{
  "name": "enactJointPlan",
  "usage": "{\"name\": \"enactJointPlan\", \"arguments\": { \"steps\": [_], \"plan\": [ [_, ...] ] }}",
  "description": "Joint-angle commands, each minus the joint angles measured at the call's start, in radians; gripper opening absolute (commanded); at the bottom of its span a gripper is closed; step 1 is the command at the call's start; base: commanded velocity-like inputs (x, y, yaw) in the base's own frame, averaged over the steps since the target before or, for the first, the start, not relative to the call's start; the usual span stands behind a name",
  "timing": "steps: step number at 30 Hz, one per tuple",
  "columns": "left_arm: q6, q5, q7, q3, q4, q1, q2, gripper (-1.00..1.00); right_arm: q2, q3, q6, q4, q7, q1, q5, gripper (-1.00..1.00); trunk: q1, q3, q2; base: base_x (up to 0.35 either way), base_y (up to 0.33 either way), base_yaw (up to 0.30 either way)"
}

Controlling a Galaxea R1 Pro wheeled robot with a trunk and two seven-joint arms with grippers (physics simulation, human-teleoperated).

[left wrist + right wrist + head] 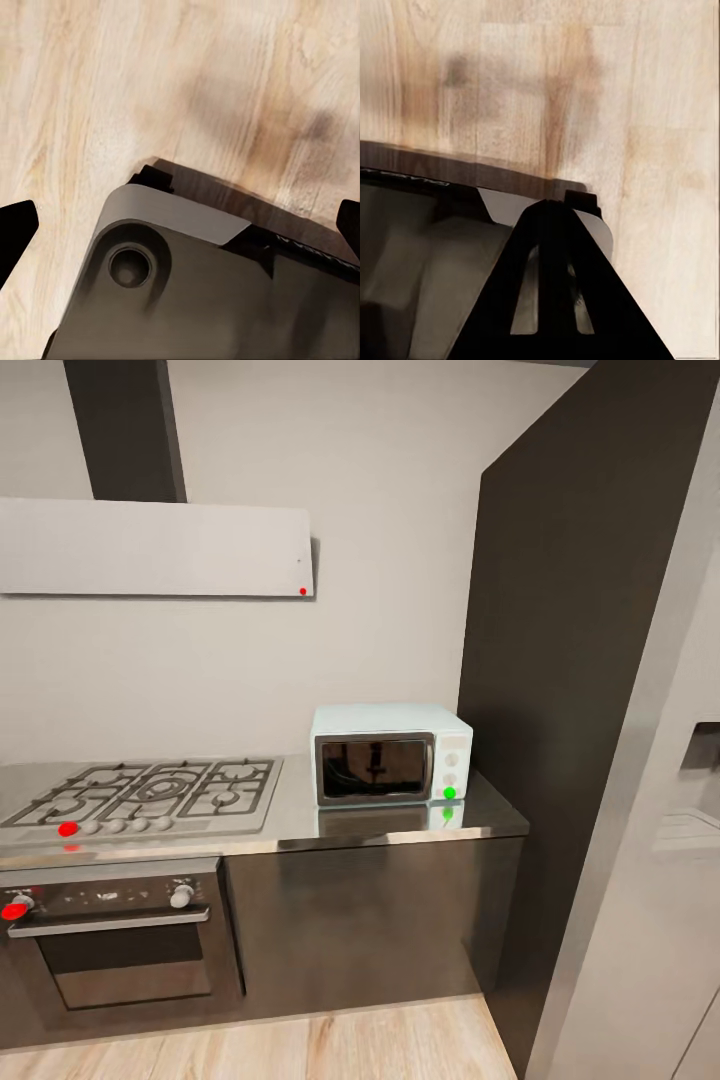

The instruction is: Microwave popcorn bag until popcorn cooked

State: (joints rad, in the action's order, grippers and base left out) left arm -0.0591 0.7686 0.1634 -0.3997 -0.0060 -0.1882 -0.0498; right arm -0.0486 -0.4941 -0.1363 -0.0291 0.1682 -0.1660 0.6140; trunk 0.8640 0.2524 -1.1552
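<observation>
Microwave stands on the countertop near its right end, against the back wall, with its dark glass door closed and a green light at the lower corner of its side panel. We see a gas hob set into the countertop to its left, with a red knob at the front edge, and an oven built in below it. A pale range hood hangs on the wall above the hob. A tall dark panel rises just beside the right end of the countertop.

Our left gripper hangs over the wooden floor, its two dark fingertips spread wide apart and empty. Our right gripper shows its fingers pressed close together with nothing between them, above the robot's grey base.
</observation>
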Motion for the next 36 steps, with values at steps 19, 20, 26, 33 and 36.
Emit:
{"name": "enactJointPlan", "arguments": {
  "steps": [19, 20, 26, 33, 36],
  "plan": [
    [-0.002, 0.008, 0.004, -0.008, 0.0, -0.001, 0.001, 1.0, 0.007, -0.007, -0.006, -0.003, -0.003, -0.001, 0.006, -1.0, 0.0, 0.001, -0.001, 0.0, 0.0, 0.0],
    [-0.002, 0.008, 0.004, -0.008, 0.0, -0.001, 0.001, 1.0, 0.007, -0.007, -0.006, -0.003, -0.003, -0.001, 0.006, -1.0, 0.0, 0.001, -0.001, 0.0, 0.0, 0.0],
    [-0.002, 0.008, 0.004, -0.008, 0.0, -0.001, 0.001, 1.0, 0.007, -0.007, -0.006, -0.003, -0.003, -0.001, 0.006, -1.0, 0.0, 0.001, -0.001, 0.0, 0.0, 0.0],
    [-0.002, 0.008, 0.004, -0.008, 0.0, -0.001, 0.001, 1.0, 0.007, -0.007, -0.006, -0.003, -0.003, -0.001, 0.006, -1.0, 0.0, 0.001, -0.001, 0.0, 0.0, 0.0],
    [-0.002, 0.008, 0.004, -0.008, 0.0, -0.001, 0.001, 1.0, 0.007, -0.007, -0.006, -0.003, -0.003, -0.001, 0.006, -1.0, 0.0, 0.001, -0.001, 0.0, 0.0, 0.0]
  ]
}}
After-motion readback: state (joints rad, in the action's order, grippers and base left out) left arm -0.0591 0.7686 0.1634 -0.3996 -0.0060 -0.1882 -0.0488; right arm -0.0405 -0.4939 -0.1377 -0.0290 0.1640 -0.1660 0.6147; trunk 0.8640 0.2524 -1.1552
